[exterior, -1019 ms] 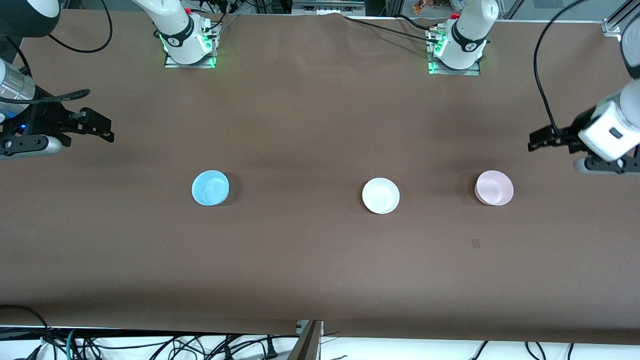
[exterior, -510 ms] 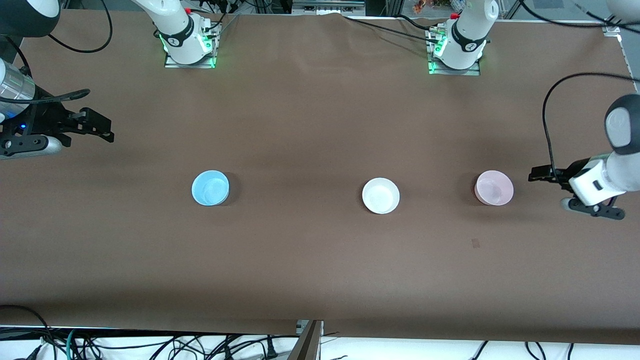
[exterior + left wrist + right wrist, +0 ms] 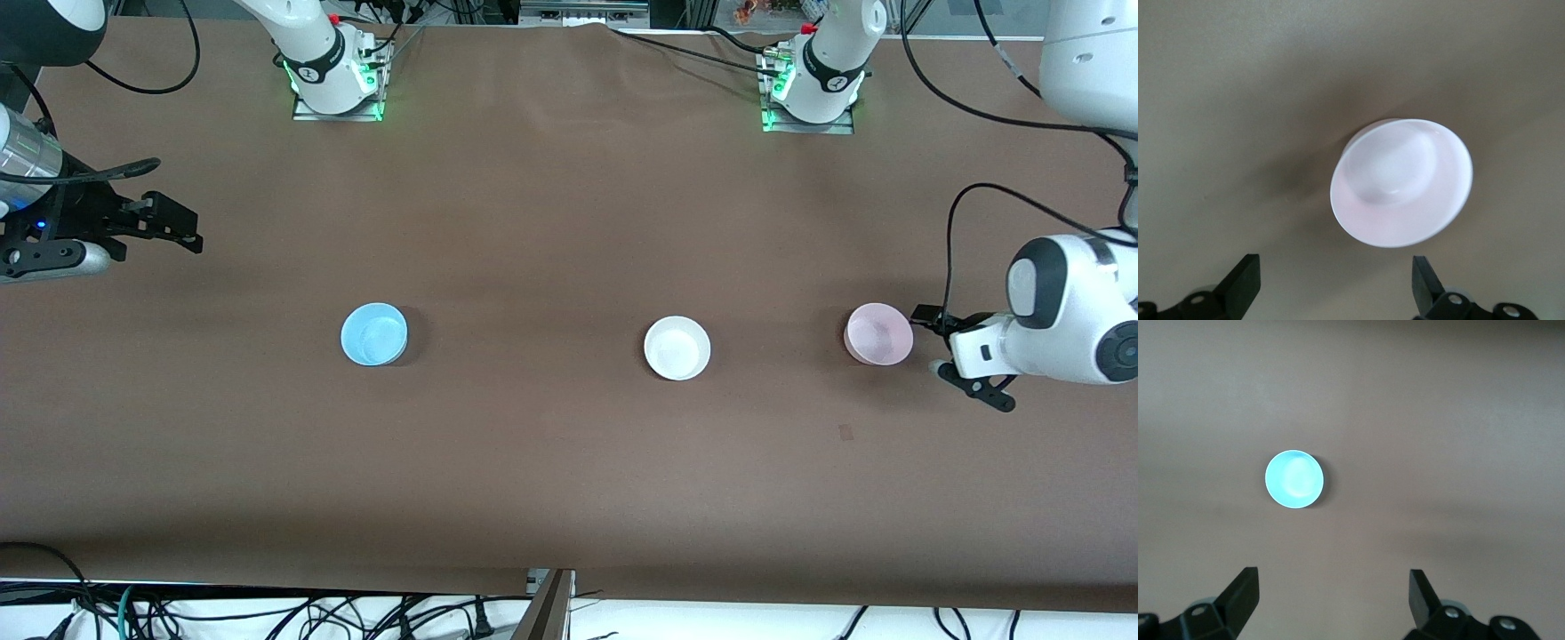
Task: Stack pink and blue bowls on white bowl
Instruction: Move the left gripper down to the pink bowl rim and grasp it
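Three bowls stand upright in a row on the brown table: the blue bowl (image 3: 374, 334) toward the right arm's end, the white bowl (image 3: 677, 348) in the middle, the pink bowl (image 3: 878, 333) toward the left arm's end. My left gripper (image 3: 932, 340) is open, low beside the pink bowl's outer side, apart from it. The left wrist view shows the pink bowl (image 3: 1401, 181) just ahead of that open gripper (image 3: 1335, 270). My right gripper (image 3: 182, 227) waits open above the table's end, away from the blue bowl. In the right wrist view, the blue bowl (image 3: 1294, 479) sits well ahead of the right gripper (image 3: 1333, 580).
The two arm bases (image 3: 336, 71) (image 3: 813, 80) stand at the table's edge farthest from the front camera. Cables (image 3: 267, 613) hang along the nearest edge. A small dark mark (image 3: 845, 432) lies on the cloth, nearer to the front camera than the pink bowl.
The left gripper has come down and swung in toward the pink bowl, ending just beside it. The right arm and all three bowls have not moved.
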You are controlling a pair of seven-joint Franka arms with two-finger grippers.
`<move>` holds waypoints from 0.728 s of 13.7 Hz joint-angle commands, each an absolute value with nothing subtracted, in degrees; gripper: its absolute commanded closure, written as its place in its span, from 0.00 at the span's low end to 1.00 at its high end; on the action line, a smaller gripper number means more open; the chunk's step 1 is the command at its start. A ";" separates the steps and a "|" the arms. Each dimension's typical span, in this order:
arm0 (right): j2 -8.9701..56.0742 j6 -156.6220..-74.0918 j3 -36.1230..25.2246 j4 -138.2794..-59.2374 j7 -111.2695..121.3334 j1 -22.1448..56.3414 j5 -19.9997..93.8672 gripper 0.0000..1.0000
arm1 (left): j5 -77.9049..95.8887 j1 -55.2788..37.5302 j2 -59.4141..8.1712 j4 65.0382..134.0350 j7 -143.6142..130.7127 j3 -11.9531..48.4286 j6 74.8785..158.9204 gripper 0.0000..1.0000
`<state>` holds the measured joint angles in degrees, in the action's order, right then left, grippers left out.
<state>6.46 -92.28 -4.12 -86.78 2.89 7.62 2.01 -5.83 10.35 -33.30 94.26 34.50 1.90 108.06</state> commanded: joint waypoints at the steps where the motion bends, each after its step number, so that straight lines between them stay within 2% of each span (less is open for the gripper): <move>1: 6.59 -92.02 -3.87 -85.78 2.29 7.47 1.85 0.01 | -7.12 10.55 -32.78 100.25 36.82 2.20 116.94 0.00; 3: 6.59 -92.02 -3.87 -85.78 2.29 7.47 1.85 0.01 | -7.12 11.25 -32.44 105.53 37.00 2.37 124.24 0.00; 4: 6.59 -92.02 -3.87 -85.78 2.29 7.47 1.85 0.01 | -7.12 11.25 -32.43 105.90 37.52 2.46 124.97 0.09; 5: 6.59 -92.02 -3.87 -85.78 2.29 7.47 1.85 0.01 | -7.12 11.25 -32.52 106.00 39.79 2.46 124.89 0.47; 6: 6.68 -92.02 -3.87 -85.78 2.29 7.47 1.85 0.01 | -7.03 11.25 -32.78 106.00 42.69 2.46 124.81 0.76; 7: 6.59 -92.02 -3.87 -85.78 2.29 7.47 1.85 0.01 | -7.03 11.34 -32.87 105.82 43.85 2.46 124.80 1.00; 10: 6.59 -92.02 -3.87 -85.78 2.29 7.47 1.85 0.01 | -7.03 11.16 -32.78 105.38 44.03 2.55 124.72 1.00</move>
<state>6.46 -92.28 -4.12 -86.78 2.89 7.62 2.01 -6.21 10.62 -34.01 104.77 42.38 1.96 124.40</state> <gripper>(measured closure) 0.004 0.617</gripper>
